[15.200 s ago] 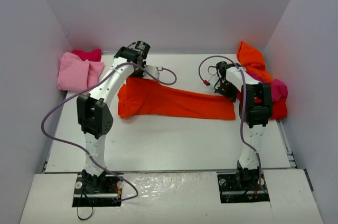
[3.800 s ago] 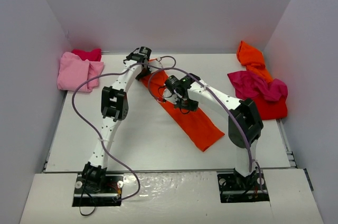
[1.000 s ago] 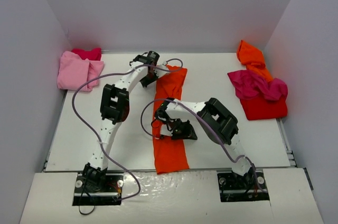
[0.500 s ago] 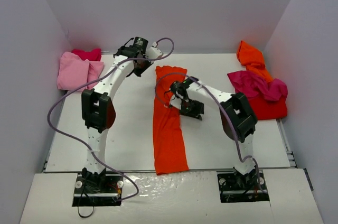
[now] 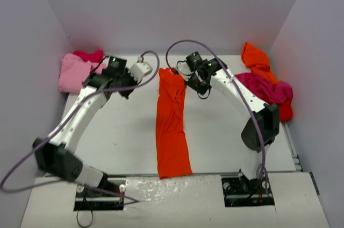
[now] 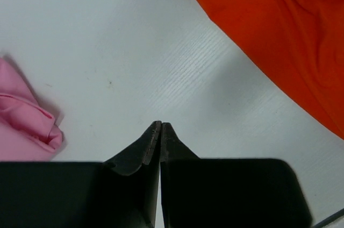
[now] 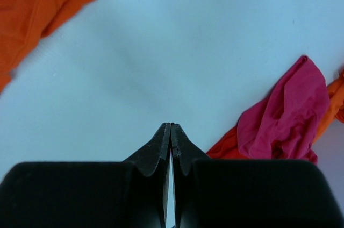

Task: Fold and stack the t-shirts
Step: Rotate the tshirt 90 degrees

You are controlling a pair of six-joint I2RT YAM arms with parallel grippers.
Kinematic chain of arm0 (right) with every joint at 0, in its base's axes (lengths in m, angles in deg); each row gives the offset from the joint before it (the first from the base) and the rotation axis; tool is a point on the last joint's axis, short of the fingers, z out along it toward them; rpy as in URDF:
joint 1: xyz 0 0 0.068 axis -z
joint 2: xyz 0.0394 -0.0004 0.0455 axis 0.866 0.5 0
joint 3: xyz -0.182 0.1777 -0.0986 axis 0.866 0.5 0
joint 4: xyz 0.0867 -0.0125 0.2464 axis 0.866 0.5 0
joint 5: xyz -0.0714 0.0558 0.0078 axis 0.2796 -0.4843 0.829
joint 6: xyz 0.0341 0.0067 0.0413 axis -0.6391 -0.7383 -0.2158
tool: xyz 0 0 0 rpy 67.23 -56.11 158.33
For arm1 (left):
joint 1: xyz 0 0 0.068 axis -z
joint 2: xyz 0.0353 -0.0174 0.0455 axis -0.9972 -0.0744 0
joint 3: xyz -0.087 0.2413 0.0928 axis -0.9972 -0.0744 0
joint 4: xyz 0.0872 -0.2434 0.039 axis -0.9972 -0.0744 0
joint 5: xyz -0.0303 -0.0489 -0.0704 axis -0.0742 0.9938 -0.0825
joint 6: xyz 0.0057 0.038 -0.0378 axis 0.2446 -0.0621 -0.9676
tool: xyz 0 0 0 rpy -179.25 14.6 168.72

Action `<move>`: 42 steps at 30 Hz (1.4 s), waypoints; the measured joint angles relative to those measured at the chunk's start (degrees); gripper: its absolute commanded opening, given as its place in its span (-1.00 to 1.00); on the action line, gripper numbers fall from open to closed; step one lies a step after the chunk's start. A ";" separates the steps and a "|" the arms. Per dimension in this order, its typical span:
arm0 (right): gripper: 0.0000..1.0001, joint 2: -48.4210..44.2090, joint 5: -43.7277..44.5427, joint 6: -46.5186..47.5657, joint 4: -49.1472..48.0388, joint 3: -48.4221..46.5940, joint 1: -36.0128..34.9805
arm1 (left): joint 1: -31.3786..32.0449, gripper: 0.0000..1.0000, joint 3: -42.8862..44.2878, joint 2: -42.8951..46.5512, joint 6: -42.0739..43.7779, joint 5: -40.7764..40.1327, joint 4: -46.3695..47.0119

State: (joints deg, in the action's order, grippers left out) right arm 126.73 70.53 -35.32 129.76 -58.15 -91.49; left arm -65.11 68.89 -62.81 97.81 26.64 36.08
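A bright orange t-shirt (image 5: 172, 126), folded into a long narrow strip, lies down the middle of the table from back to front edge. My left gripper (image 5: 129, 91) hovers left of its far end, shut and empty; its wrist view shows the tips (image 6: 160, 124) over bare table, orange cloth (image 6: 279, 34) at upper right. My right gripper (image 5: 203, 91) hangs right of the strip's far end, shut on nothing (image 7: 171, 125), with the orange cloth (image 7: 48, 2) at upper left. Neither gripper touches the shirt.
Light pink t-shirts (image 5: 75, 73) (image 6: 21, 131) and a magenta one (image 5: 88, 55) lie at the back left. At the back right sit an orange shirt (image 5: 255, 56), a magenta one (image 5: 269, 89) (image 7: 285, 115) and a red one (image 5: 285, 111) (image 7: 226, 144). Walls enclose the table.
Both grippers opened briefly, left the orange shirt and shut again. The left arm swung left, its elbow dropping low; the right moved back and right. The strip now lies straight.
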 measured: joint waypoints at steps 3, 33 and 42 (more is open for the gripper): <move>-1.00 7.34 -3.19 -0.28 -1.72 -6.66 0.77 | -0.18 -1.00 -4.05 10.07 0.03 -0.99 0.63; -1.00 38.27 -2.14 3.71 1.40 -29.76 -9.45 | -7.67 -1.00 -19.82 24.79 0.93 5.73 -1.03; -1.00 29.52 1.22 3.19 1.13 -27.32 -11.03 | -7.67 -1.00 -20.19 24.79 1.02 6.29 -1.03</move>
State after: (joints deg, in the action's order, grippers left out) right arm 156.24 71.75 -32.14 130.89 -85.47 -102.52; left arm -72.78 48.71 -38.02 98.83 32.94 35.05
